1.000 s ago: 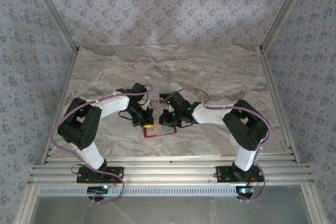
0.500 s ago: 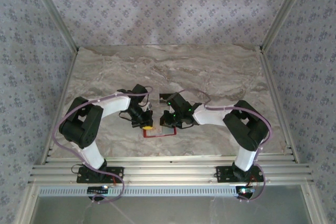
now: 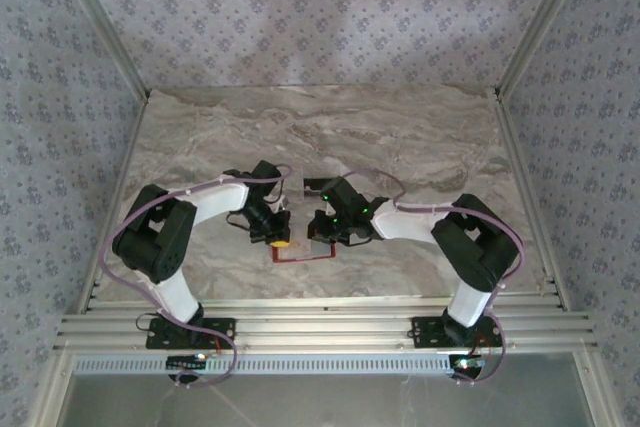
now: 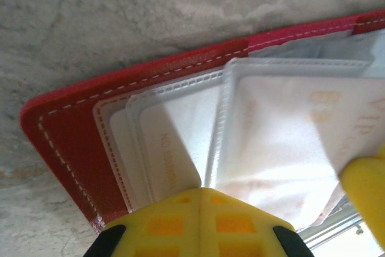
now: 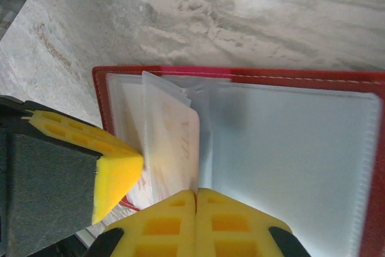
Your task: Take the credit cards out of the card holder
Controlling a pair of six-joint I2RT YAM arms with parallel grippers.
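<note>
place: robot test booth (lab) | cues: wallpapered panels point(image 3: 300, 7) — aluminium rails point(image 3: 320, 332)

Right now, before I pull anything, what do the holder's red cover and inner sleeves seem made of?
Red cover: looks like leather or faux leather, matte, with pale stitching along its edge. Inner sleeves: probably soft clear plastic, glossy and translucent, with embossed seams; faint lettering shows through.

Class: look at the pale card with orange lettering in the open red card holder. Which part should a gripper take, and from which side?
Probably the credit card's edge facing the right gripper, pinched across its flat faces. Come from that side: opposite, the card holder's stitched red border closes it off, and the card's sleeve lifts off the holder, exposing that edge.
</note>
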